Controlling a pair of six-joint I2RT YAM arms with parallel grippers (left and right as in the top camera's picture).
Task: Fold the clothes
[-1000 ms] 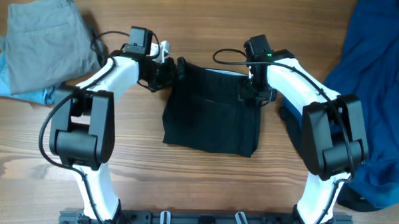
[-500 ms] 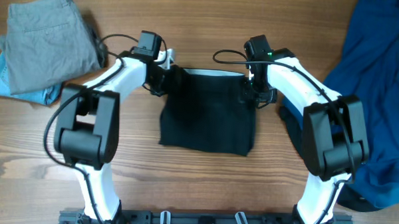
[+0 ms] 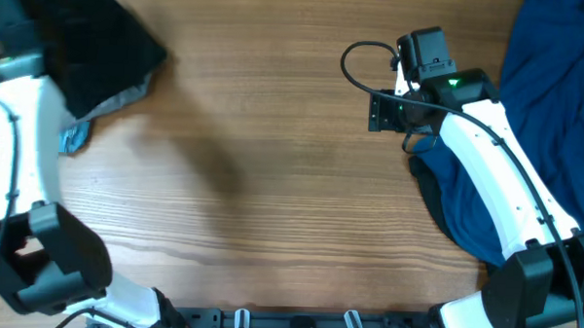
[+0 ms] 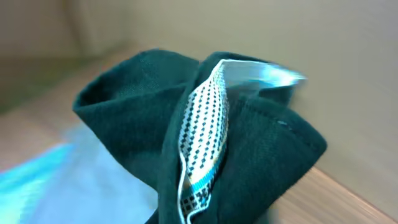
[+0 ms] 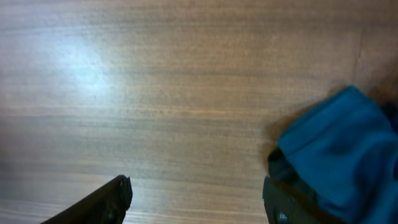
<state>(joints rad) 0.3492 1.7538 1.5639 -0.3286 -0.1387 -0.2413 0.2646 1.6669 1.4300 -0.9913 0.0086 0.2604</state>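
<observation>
A wooden bench (image 3: 272, 183) fills the overhead view. A large blue garment (image 3: 557, 95) lies heaped behind and beside the right gripper (image 3: 374, 112), running under the right arm (image 3: 505, 191) to the bench's right edge. In the right wrist view, a fold of this blue garment (image 5: 336, 149) sits just beyond the gripper's right finger, whether touching it or not I cannot tell.

The black garment (image 3: 102, 36) is bunched at the end of the left arm (image 3: 21, 125), far from the right gripper, at the bench's top left corner. It covers the left gripper, and that gripper's fingers are closed on it. Grey fabric (image 3: 129, 93) and a bit of light blue fabric (image 3: 74, 137) peek out beneath it.

The right gripper (image 5: 198, 183) is spread wide over bare wood, holding nothing.

In the blurred left wrist view, the black garment (image 4: 261, 143) crowds the lens, with a strip of pale checked lining (image 4: 202, 137) folded out down its middle.
</observation>
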